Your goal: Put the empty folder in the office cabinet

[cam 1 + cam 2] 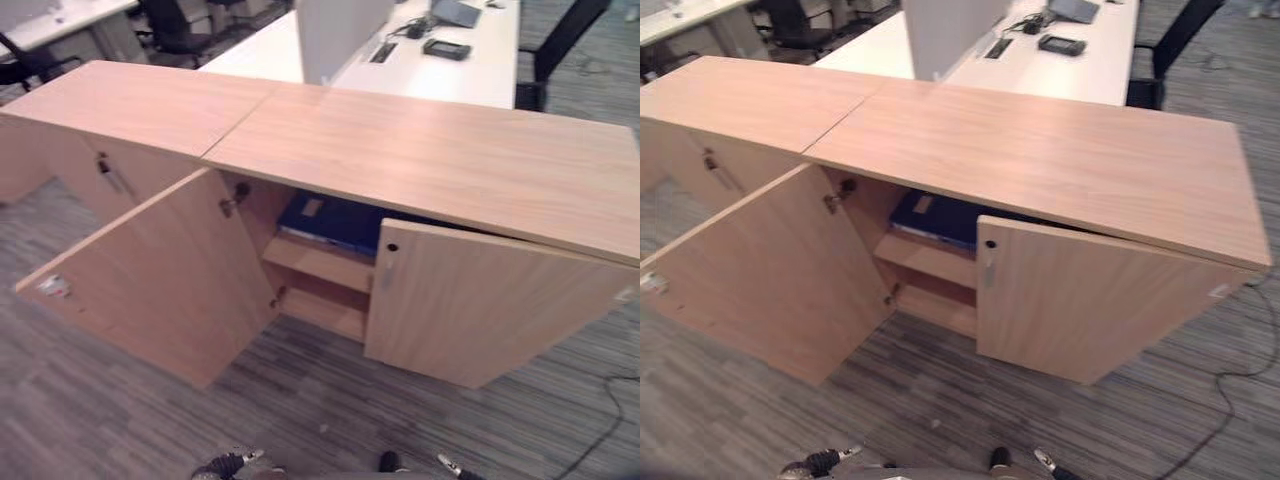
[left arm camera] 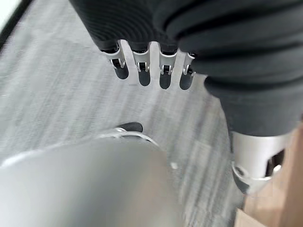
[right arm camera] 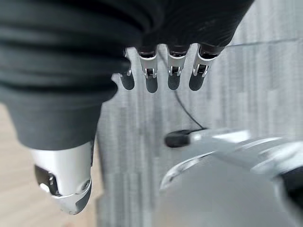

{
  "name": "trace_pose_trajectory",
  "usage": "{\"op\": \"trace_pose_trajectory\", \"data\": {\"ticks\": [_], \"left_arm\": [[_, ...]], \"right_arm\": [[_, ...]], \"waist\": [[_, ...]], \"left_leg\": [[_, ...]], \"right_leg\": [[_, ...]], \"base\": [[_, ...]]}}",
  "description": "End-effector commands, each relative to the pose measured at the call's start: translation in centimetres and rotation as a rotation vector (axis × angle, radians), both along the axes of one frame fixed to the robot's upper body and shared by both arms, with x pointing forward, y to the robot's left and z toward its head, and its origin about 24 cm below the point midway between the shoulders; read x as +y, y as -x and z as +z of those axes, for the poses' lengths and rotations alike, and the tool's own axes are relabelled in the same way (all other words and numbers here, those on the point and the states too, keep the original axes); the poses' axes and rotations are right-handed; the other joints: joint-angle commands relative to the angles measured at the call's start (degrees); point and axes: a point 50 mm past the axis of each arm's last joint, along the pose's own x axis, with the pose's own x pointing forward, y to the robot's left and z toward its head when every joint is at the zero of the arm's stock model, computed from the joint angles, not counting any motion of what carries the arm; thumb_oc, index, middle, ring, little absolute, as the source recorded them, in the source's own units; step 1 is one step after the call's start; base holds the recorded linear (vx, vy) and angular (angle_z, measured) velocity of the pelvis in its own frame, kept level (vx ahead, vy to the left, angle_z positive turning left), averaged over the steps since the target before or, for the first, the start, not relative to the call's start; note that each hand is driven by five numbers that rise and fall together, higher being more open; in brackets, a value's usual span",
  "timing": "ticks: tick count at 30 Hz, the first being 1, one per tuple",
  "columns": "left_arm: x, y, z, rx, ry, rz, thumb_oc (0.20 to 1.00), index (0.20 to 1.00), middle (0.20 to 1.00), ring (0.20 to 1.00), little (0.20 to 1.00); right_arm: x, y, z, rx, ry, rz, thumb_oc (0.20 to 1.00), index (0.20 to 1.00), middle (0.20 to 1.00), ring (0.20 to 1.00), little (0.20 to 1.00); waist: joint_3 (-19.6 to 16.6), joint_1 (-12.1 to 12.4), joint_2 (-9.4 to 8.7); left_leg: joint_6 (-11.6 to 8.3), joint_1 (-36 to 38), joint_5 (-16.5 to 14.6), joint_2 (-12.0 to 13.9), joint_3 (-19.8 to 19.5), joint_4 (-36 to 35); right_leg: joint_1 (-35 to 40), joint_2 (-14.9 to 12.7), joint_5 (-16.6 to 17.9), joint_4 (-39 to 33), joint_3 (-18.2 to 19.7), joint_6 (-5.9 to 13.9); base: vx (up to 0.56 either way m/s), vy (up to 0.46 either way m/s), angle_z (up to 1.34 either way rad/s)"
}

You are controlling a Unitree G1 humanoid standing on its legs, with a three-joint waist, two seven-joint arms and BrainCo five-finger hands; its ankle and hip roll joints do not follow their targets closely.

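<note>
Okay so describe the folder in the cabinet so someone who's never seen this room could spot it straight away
Find the long wooden cabinet with its two doors standing open. Look into the gap between the doors, at the upper shelf just under the top. The folder lies flat there, the one dark blue thing among all the pale wood.

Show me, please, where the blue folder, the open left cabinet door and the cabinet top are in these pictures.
blue folder [image 1: 335, 222], left eye view, on its flat cover.
left cabinet door [image 1: 160, 275], left eye view, middle of its inner face.
cabinet top [image 1: 1040, 160], right eye view, bare wooden surface.
</note>
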Motion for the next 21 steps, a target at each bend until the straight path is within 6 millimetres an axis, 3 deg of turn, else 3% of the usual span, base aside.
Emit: {"op": "trace_pose_trajectory", "data": {"ticks": [1, 4, 6, 8, 9, 13, 15, 16, 17, 19, 21], "left_arm": [[-1.3, 1.1, -0.4, 0.025, 0.043, 0.041, 1.0, 1.0, 1.0, 1.0, 1.0], [-1.2, 1.9, -0.5, 0.047, 0.043, 0.049, 1.0, 1.0, 1.0, 1.0, 1.0], [-1.1, 2.4, -0.5, 0.057, 0.04, 0.053, 1.0, 1.0, 1.0, 1.0, 1.0], [-1.0, 2.8, -0.6, 0.06, 0.036, 0.093, 1.0, 1.0, 1.0, 1.0, 1.0], [-1.0, 2.8, -0.6, 0.06, 0.036, 0.093, 1.0, 1.0, 1.0, 1.0, 1.0], [-0.9, 2.5, -0.5, 0.047, 0.029, 0.101, 1.0, 1.0, 1.0, 1.0, 1.0], [-1.0, 2.3, -0.5, 0.036, 0.026, 0.1, 1.0, 1.0, 1.0, 1.0, 1.0], [-0.9, 1.6, -0.4, 0.013, 0.023, 0.101, 1.0, 1.0, 1.0, 1.0, 1.0], [-0.9, 1.6, -0.4, 0.013, 0.023, 0.101, 1.0, 1.0, 1.0, 1.0, 1.0], [-0.3, 1.3, -0.3, -0.006, 0.007, 0.12, 1.0, 1.0, 1.0, 1.0, 1.0], [0.3, 1.5, -0.2, -0.013, -0.01, 0.15, 1.0, 1.0, 1.0, 1.0, 1.0]], "right_arm": [[0.9, -0.6, -0.2, -0.041, -0.028, -0.112, 1.0, 1.0, 1.0, 1.0, 1.0], [0.6, -0.1, -0.1, -0.041, -0.022, -0.167, 1.0, 1.0, 1.0, 1.0, 1.0], [0.6, 0.0, -0.2, -0.039, -0.022, -0.175, 1.0, 1.0, 1.0, 1.0, 1.0], [1.2, -0.7, -0.2, -0.076, -0.048, -0.227, 1.0, 1.0, 1.0, 1.0, 1.0], [1.2, -0.7, -0.2, -0.076, -0.048, -0.227, 1.0, 1.0, 1.0, 1.0, 1.0], [1.2, -1.4, -0.1, -0.106, -0.058, -0.259, 1.0, 1.0, 1.0, 1.0, 1.0], [0.9, -1.7, 0.0, -0.119, -0.053, -0.263, 1.0, 1.0, 1.0, 1.0, 1.0], [0.8, -1.8, 0.1, -0.122, -0.049, -0.253, 1.0, 1.0, 1.0, 1.0, 1.0], [0.8, -1.8, 0.1, -0.122, -0.049, -0.253, 1.0, 1.0, 1.0, 1.0, 1.0], [0.8, -1.7, 0.0, -0.127, -0.054, -0.269, 1.0, 1.0, 1.0, 1.0, 1.0], [1.0, -1.5, -0.1, -0.123, -0.063, -0.276, 1.0, 1.0, 1.0, 1.0, 1.0]], "waist": [[-1.71, 0.74, -1.18], [-2.18, 1.22, -0.27], [-2.42, 1.57, -0.21], [-3.37, 2.71, -0.23], [-3.4, 2.68, -0.26], [-3.03, 3.34, -0.27], [-2.55, 3.55, -0.05], [-1.7, 3.5, 0.15], [-1.64, 3.45, 0.09], [-0.9, 2.71, 0.53], [-0.61, 1.88, 1.12]], "left_leg": [[-2.74, -2.73, -1.4, 1.27, -1.72, 0.35], [-3.7, -1.75, 0.78, 2.3, 1.17, -3.66], [-3.68, -1.34, 0.88, 2.05, 0.95, -4.79], [-2.21, -2.29, -0.34, -1.17, -0.81, -6.18], [-2.18, -2.33, -0.34, -1.22, -0.83, -6.17], [0.12, -3.04, -2.3, -6.01, -2.6, -6.08], [1.63, -2.8, -3.41, -8.78, -3.49, -6.04], [2.82, -2.25, -4.13, -11.4, -4.5, -6.1], [2.88, -2.22, -4.12, -11.5, -4.53, -6.09], [3.4, -2.0, -3.95, -11.58, -5.94, -6.12], [3.83, -1.8, -3.22, -11.17, -6.23, -6.35]], "right_leg": [[-0.37, -0.62, -4.25, 1.8, -0.83, 4.42], [0.12, -1.11, -3.12, 0.19, -3.54, 4.89], [0.38, -1.28, -2.36, -0.55, -4.2, 5.3], [-0.82, -4.37, 0.62, -0.87, -4.71, 7.31], [-0.84, -4.42, 0.64, -0.87, -4.72, 7.34], [-1.27, -9.46, 2.39, 0.78, -5.19, 9.19], [-1.77, -12.92, 3.15, 2.9, -5.38, 10.15], [-2.33, -16.5, 4.01, 5.86, -5.18, 10.62], [-2.34, -16.64, 3.94, 6.0, -5.17, 10.68], [-3.48, -16.33, 3.05, 9.63, -1.71, 9.3], [-5.29, -11.83, 0.3, 11.21, 4.43, 7.93]], "base": [[-0.03, 0.166, 0.79], [-0.03, 0.148, 0.58], [-0.01, 0.131, 0.28], [-0.08, 0.308, 0.2], [-0.06, 0.283, 0.13], [-0.03, 0.237, 0.13], [-0.02, 0.337, 0.25], [-0.01, 0.288, 0.27], [-0.02, 0.218, 0.4], [-0.02, 0.065, 0.45], [0.01, 0.074, 0.35]]}}
